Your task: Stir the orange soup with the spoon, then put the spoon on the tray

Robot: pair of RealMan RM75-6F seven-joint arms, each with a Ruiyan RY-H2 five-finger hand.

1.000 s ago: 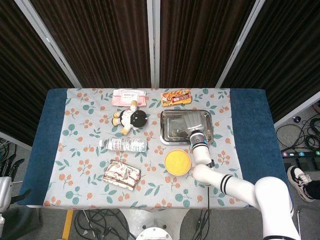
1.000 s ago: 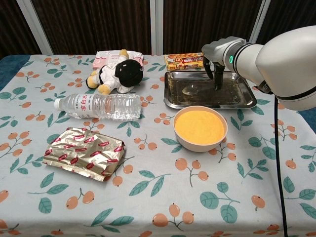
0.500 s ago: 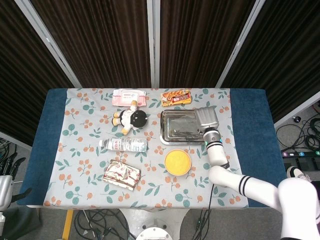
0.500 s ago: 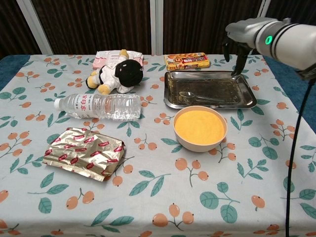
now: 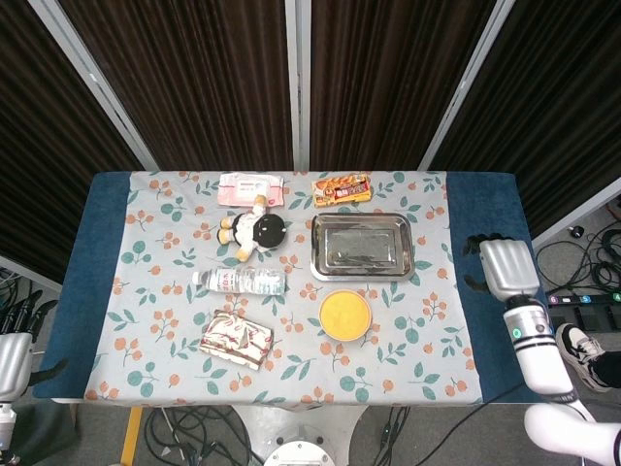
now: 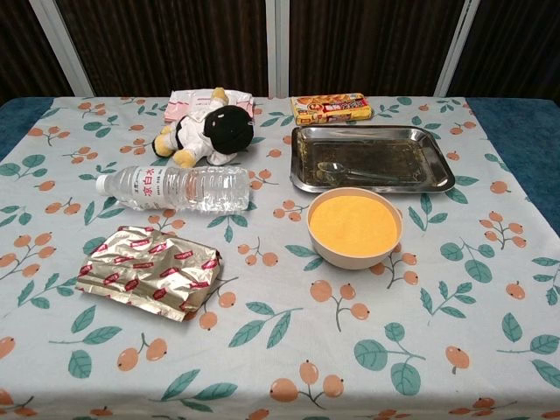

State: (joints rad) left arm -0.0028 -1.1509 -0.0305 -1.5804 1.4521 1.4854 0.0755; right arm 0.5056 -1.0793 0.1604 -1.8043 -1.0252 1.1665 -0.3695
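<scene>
lying nearest the robot on the patterned tablecloth (image 6: 289, 359), a crinkled foil packet (image 6: 149, 270) is seen at the left front. just beyond it and to the right, the bowl (image 6: 355, 227) of orange soup (image 6: 353, 222) is set near the middle of the table, its surface smooth and level. a clear water bottle (image 6: 173, 188) is laid on its side to the left of the bowl, with its cap pointed left.

directly behind the bowl, almost touching its rim in the chest view, the steel tray (image 6: 433, 164) is placed. the spoon (image 6: 354, 173) is found lying flat inside the tray, toward its near edge, with the bowl end at the left and the handle stretched to the right. nothing is held against it.

further back on the left, a plush doll (image 6: 205, 131) with a black head is sprawled on the cloth, and a pink packet (image 6: 187, 104) is tucked just behind it. a flat box of snacks (image 6: 331, 108) is laid beside the tray's far edge.

the right hand (image 5: 505, 267) is seen only in the head view, off the patterned cloth over the blue strip at the table's right side, well apart from the tray. it is shown from its back, and dark fingers (image 5: 475, 283) are glimpsed at its left edge, but whether they are spread or curled cannot be told; nothing can be seen held in it. the left hand (image 5: 12, 361) is glimpsed at the lower left corner of the head view, away from the table, too little of it shown for its state to be told.
</scene>
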